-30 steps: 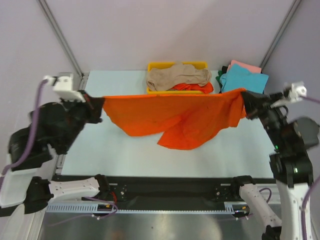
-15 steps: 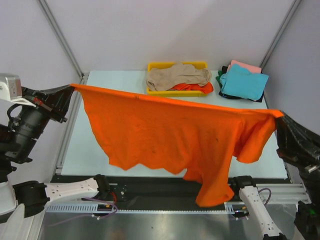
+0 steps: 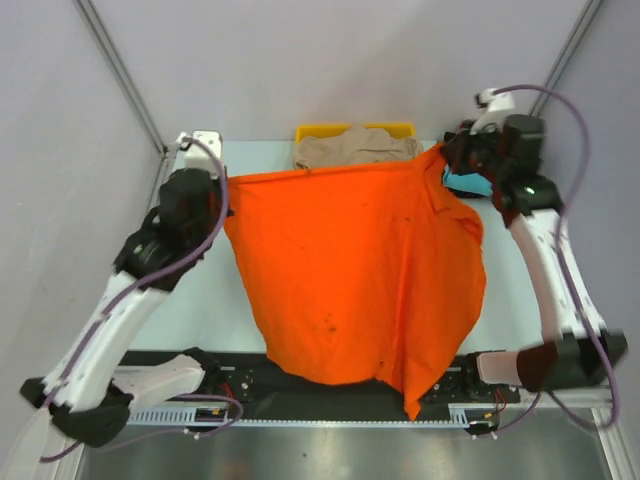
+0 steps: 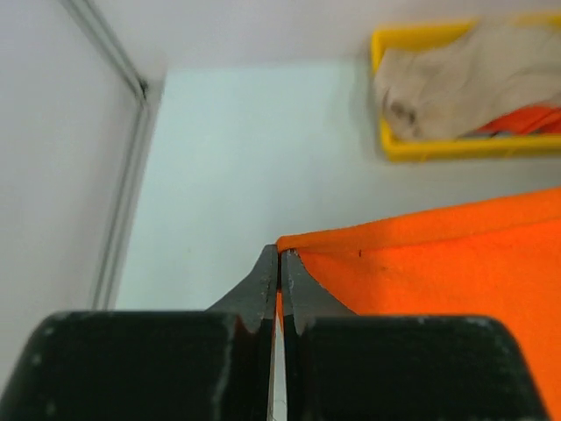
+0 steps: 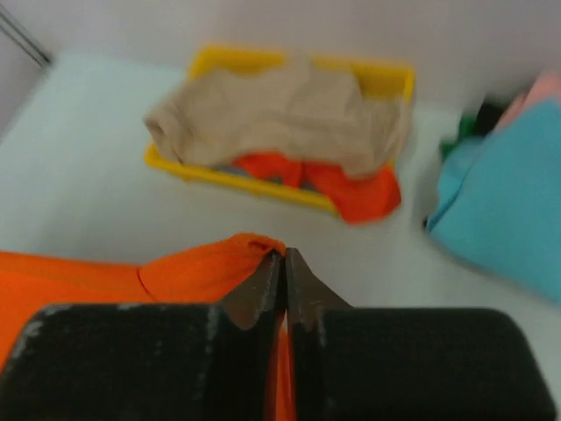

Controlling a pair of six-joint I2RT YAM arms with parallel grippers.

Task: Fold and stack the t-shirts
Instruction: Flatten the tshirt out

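A bright orange t-shirt (image 3: pixel 360 270) hangs stretched between my two grippers over the table, its lower edge draping past the near edge. My left gripper (image 3: pixel 226 182) is shut on its left top corner; the left wrist view shows the cloth (image 4: pixel 438 263) pinched between the closed fingertips (image 4: pixel 280 256). My right gripper (image 3: pixel 440 152) is shut on the right top corner, and its wrist view shows the cloth (image 5: pixel 202 267) in the closed tips (image 5: pixel 284 254). A beige t-shirt (image 3: pixel 355 147) lies in the yellow tray, over another orange one (image 5: pixel 351 189). A teal t-shirt (image 5: pixel 504 206) lies at the back right.
The yellow tray (image 3: pixel 310 131) stands at the back middle of the pale table (image 3: pixel 190 300). A pink cloth (image 5: pixel 545 88) and a dark green one (image 5: pixel 469 123) sit with the teal shirt. Slanted frame poles (image 3: pixel 120 75) rise at both back corners.
Both arms have swung lower over the table. The orange shirt moved with them and now hangs narrower, closer to the tray.
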